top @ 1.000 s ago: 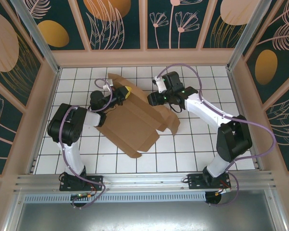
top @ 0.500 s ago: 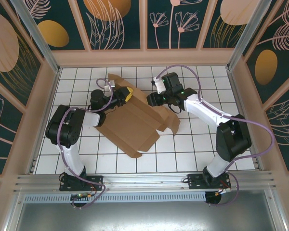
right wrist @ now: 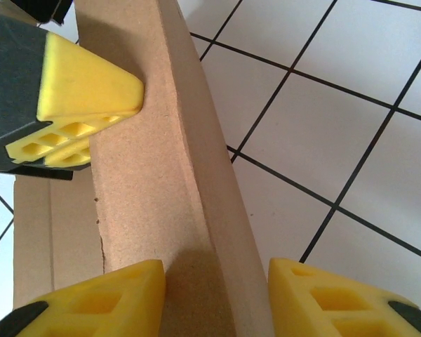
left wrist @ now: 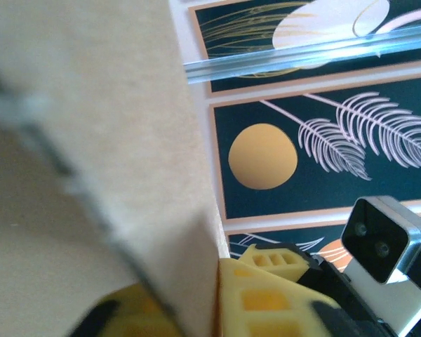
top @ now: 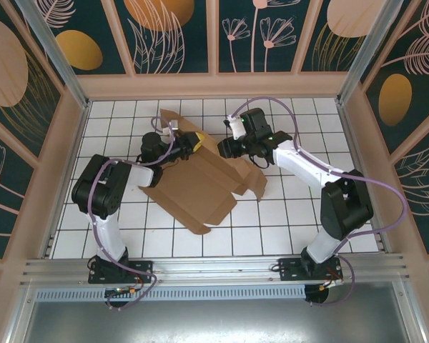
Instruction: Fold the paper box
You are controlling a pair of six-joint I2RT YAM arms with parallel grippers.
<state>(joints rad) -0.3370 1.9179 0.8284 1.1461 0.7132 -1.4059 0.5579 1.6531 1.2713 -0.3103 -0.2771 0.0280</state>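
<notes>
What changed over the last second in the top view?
The left gripper slid a little to the right along the far flap of the paper box, toward the right gripper. Nothing was visibly grabbed or released. The right gripper stayed at that same flap, and the box lies where it was.

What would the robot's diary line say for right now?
stage: folding, box not formed yet | paper box: mostly flat, one flap raised | left gripper: at raised flap, grip unclear | right gripper: partly open around flap
</notes>
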